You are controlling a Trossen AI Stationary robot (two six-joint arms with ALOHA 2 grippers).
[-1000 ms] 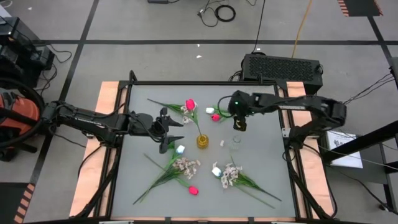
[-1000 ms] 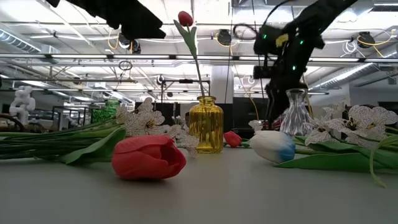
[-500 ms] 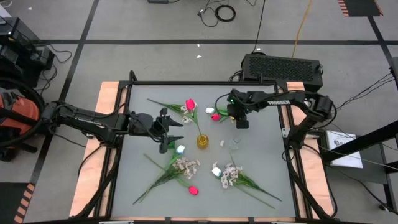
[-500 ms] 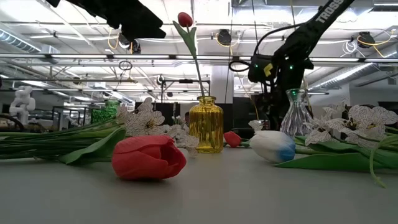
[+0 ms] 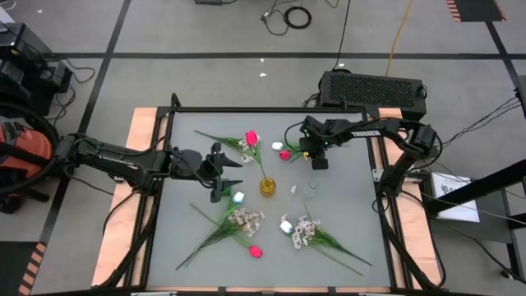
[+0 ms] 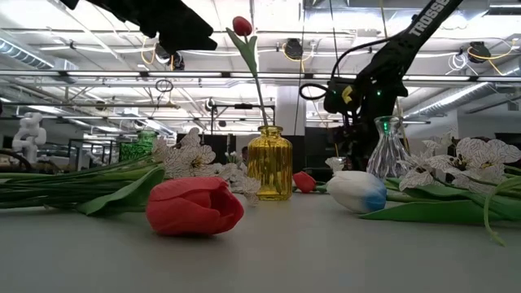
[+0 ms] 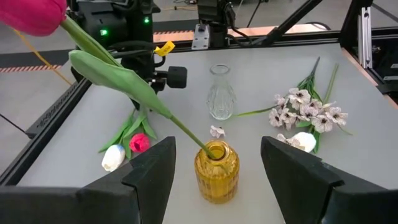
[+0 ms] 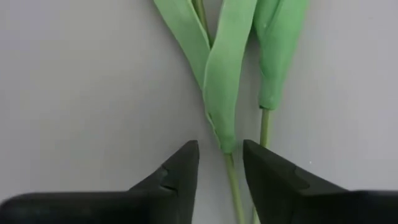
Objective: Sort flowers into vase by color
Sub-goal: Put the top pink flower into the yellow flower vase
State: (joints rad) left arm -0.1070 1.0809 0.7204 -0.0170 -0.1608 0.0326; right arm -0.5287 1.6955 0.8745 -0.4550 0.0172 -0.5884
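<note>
Green tulip stems [image 8: 225, 93] are lying between the right gripper's [image 8: 220, 163] narrowly parted, empty fingers, while the left gripper [image 7: 214, 162] is hovering partly open just left of and above the yellow vase [image 7: 216, 171].

We see a grey table [image 5: 345, 214] edged with pale wooden side rails [image 5: 138, 140]. Beyond its far right corner sits a black perforated box [image 5: 374, 85], and a coiled black cable [image 5: 296, 16] lies on the floor farther off. At the far left is an orange and black machine [image 5: 20, 152]. A white sheet [image 5: 454, 186] lies right of the table
</note>
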